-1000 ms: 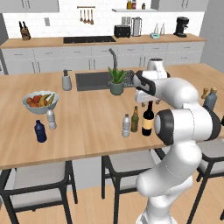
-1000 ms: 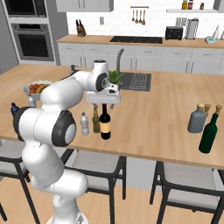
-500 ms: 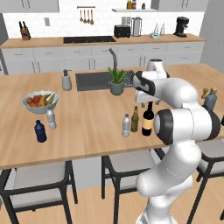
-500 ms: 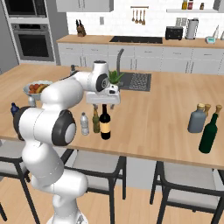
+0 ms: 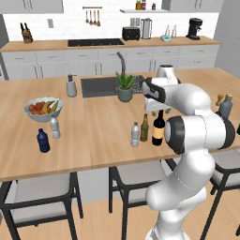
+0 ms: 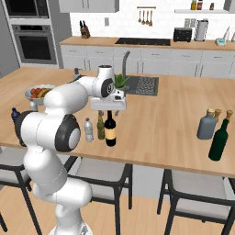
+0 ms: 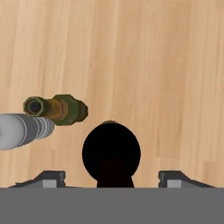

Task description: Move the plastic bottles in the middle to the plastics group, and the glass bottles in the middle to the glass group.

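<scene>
Fingertips (image 7: 54, 176) of the gripper (image 7: 111, 177) stand apart on either side of the wine bottle (image 6: 110, 130), whose dark top sits centred between them in the hand view; no contact shows, so the jaws look open around its neck, likely lined up to grasp it from above. Just beside it stand the olive beer bottle (image 6: 100, 126) and the clear water bottle (image 6: 89, 130), all upright mid-counter. Far right wait the grey-blue bottle (image 6: 206, 124) and its small amber neighbour (image 6: 227, 115); far left, the navy bottle (image 5: 43, 141) and capped water bottle (image 5: 55, 127).
</scene>
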You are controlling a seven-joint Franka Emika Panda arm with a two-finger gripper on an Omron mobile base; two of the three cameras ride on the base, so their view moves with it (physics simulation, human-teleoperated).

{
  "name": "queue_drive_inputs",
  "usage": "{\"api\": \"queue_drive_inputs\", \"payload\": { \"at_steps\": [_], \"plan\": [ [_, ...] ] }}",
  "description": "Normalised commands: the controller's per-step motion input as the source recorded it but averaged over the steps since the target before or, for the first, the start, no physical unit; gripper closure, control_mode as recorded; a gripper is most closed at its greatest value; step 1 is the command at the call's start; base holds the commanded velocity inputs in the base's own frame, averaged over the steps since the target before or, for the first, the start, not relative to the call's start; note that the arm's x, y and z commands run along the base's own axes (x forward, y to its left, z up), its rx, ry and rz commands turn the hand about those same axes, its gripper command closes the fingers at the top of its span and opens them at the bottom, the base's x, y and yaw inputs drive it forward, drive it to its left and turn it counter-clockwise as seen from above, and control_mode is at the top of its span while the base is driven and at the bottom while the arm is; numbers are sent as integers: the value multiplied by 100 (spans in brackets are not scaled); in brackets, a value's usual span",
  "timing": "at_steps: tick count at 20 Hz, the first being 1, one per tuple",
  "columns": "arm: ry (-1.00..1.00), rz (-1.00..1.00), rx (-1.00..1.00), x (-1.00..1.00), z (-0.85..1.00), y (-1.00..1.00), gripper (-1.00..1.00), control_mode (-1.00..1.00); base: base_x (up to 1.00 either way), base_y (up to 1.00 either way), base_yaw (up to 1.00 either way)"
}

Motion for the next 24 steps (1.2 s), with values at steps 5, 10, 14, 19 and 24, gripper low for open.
{"api": "queue_drive_inputs", "payload": {
  "at_steps": [5, 10, 14, 19, 24],
  "plan": [
    [0, 0, 0, 0, 0, 0, 100, -100, 0, 0, 0],
    [0, 0, 0, 0, 0, -1, 100, -100, 0, 0, 0],
    [0, 0, 0, -4, 21, -22, 100, -100, 0, 0, 0],
    [0, 0, 0, -21, 40, -63, 100, -100, 0, 0, 0],
    [0, -2, 0, -8, 3, -98, 100, -100, 0, 0, 0]
  ]
}}
